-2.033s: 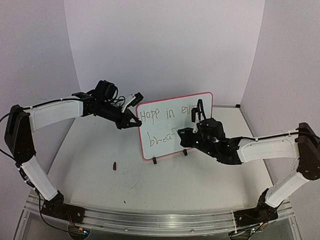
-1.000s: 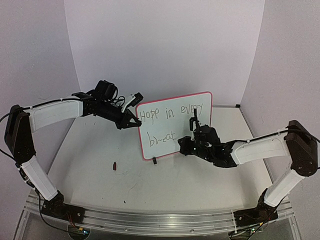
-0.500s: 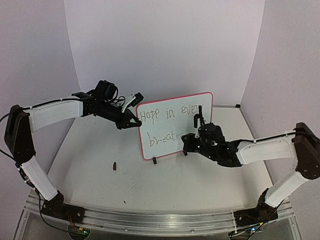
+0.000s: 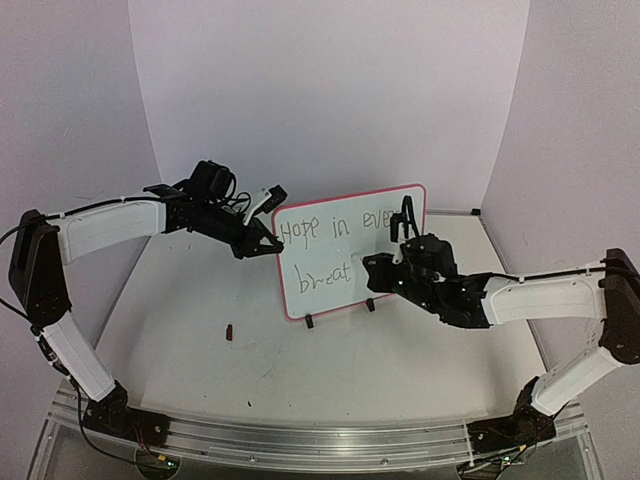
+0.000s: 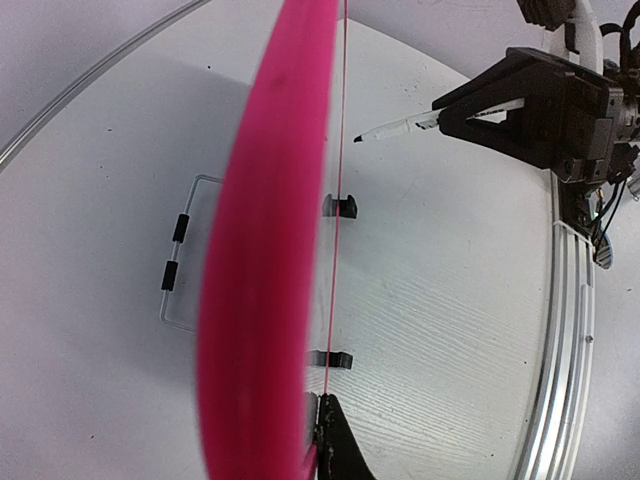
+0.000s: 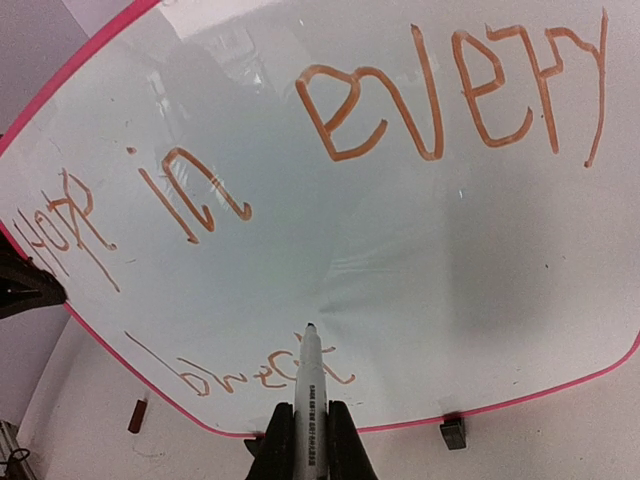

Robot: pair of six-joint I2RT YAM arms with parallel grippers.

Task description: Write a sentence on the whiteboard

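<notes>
The whiteboard stands upright on the table, pink-rimmed, on black feet. The sentence reads "Hope in every" above "breat" in the right wrist view. My left gripper is shut on the board's left rim, which crosses the left wrist view as a pink band; one finger shows there. My right gripper is shut on a white marker. The marker's tip hovers at the end of "breat", a small gap off the board in the left wrist view.
A small dark red cap lies on the table left of the board and also shows in the right wrist view. Purple walls close in the back and sides. An aluminium rail runs along the near edge.
My right gripper dipped down at the end of the word "breat", then came back up and to the right, with the marker still in it. The left arm and the board have not moved.
</notes>
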